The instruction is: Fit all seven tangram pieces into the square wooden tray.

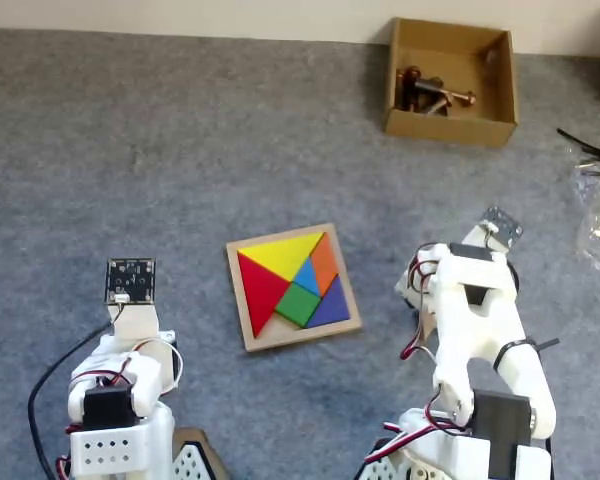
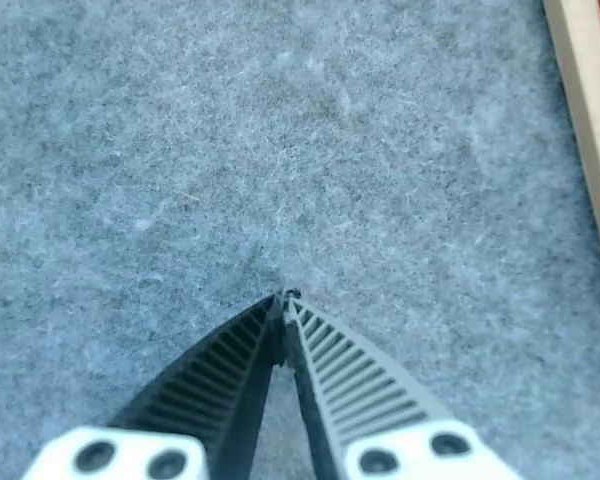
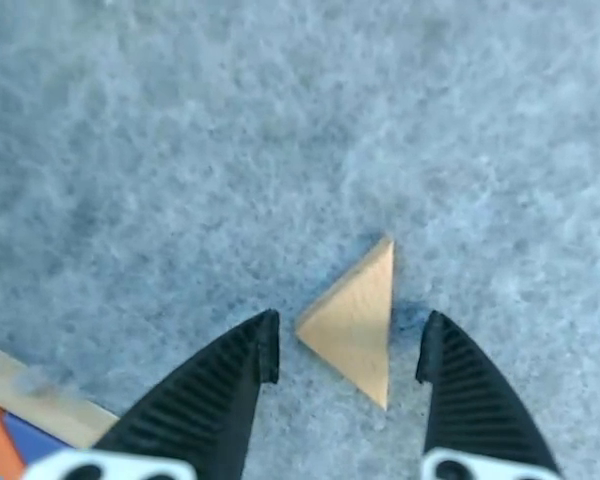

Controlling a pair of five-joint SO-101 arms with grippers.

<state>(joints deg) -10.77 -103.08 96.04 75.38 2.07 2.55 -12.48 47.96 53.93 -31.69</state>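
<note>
Left claw (image 2: pixel 283 298) pressed together over bare bench (image 2: pixel 280 140), left of tray (image 1: pixel 237 295). Right claw (image 3: pixel 348 338) spread astride wooden triangle (image 3: pixel 360 315), right of tray.

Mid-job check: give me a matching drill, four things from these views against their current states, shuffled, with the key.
Things:
1. black ribbed left tool
2. black ribbed right tool
3. square wooden tray
4. brown cardboard box

States:
A. holds coloured tangram pieces
B. shut, over bare grey carpet
C. at the table's far edge, small objects inside
D. open, with a plain wooden triangle lying between its fingers

Pairs: 1-B, 2-D, 3-A, 4-C
</note>
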